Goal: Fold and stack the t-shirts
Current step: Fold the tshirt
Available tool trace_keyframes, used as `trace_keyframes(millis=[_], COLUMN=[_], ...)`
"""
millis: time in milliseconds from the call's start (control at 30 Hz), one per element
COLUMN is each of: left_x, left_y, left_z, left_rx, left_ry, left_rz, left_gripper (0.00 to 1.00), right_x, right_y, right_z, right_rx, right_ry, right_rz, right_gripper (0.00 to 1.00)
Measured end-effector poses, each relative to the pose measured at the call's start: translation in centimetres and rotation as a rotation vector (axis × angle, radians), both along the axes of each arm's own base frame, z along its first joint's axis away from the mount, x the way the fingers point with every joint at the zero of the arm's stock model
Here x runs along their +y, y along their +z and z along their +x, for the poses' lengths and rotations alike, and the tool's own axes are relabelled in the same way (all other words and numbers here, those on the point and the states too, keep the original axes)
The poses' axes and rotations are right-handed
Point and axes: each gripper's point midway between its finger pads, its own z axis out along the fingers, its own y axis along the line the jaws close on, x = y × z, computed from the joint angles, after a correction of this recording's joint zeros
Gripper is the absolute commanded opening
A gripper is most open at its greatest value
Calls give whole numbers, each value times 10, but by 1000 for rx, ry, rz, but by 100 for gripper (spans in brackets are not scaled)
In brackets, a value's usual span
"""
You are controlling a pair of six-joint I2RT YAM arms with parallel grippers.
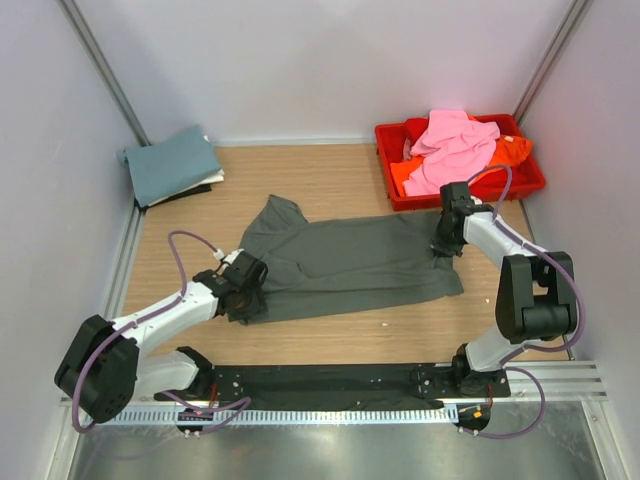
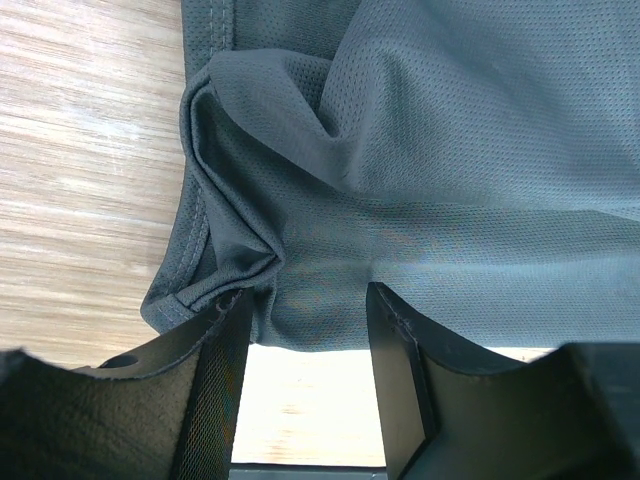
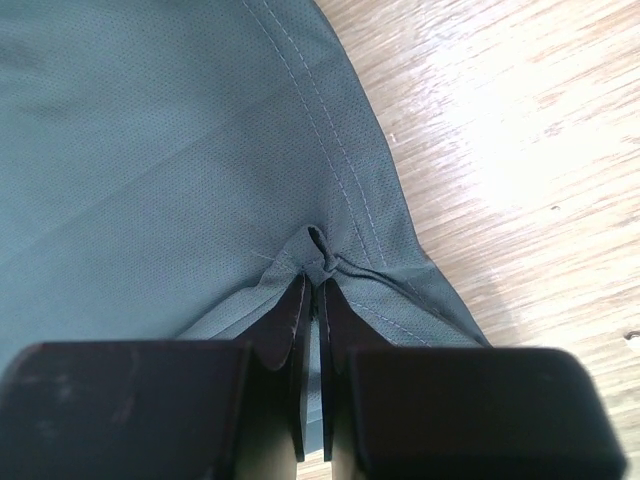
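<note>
The dark grey t-shirt lies spread across the middle of the table, with a sleeve pointing to the back left. My left gripper is open at the shirt's near left corner. In the left wrist view its jaws stand apart on either side of the bunched hem, with bare table between them. My right gripper is at the shirt's right edge. In the right wrist view it is shut on a pinch of the stitched hem. A folded teal shirt lies at the back left on a white one.
A red plastic tray stands at the back right and holds a pink shirt and an orange shirt. White walls enclose the table on three sides. A metal rail runs along the near edge.
</note>
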Motion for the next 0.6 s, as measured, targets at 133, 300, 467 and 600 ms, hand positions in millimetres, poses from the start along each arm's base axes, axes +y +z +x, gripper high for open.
trace_keyframes(millis=[133, 300, 467, 600], left_x=[0, -1, -1, -1], left_y=[0, 0, 0, 0], left_z=[1, 1, 1, 1], left_rx=[-3, -4, -5, -5], left_ry=[0, 0, 0, 0], left_rz=[-2, -3, -3, -3], left_gripper=[50, 49, 49, 49], right_x=[-2, -3, -4, -4], right_y=[-1, -1, -1, -2], right_z=[-3, -4, -5, -6], right_rx=[14, 18, 20, 22], right_ry=[-1, 0, 3, 5], right_rz=[-11, -15, -17, -17], right_gripper=[13, 15, 14, 28])
